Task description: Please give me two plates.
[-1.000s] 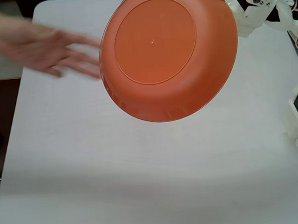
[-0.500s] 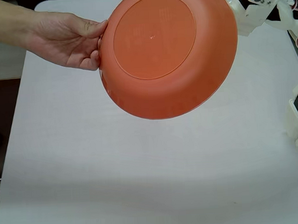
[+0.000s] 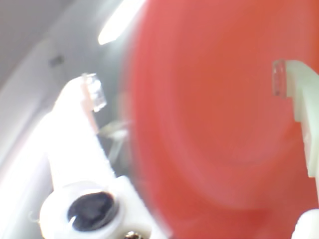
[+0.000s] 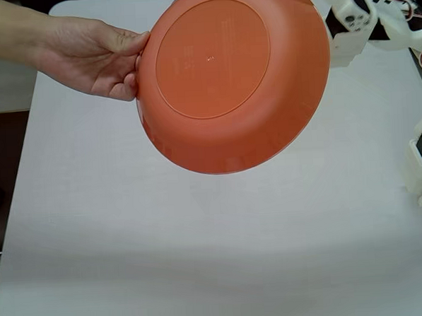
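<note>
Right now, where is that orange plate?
In the fixed view the orange plate is held up above the white table, underside facing the camera, between a person's hand at its left edge and the robot arm at upper right.

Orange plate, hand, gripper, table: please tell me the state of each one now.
Orange plate: in the air, tilted, underside toward the fixed camera.
Hand: gripping the plate's left rim in the fixed view.
Gripper: open, fingers either side of the plate's rim.
Table: white, nothing resting on the visible part.
</note>
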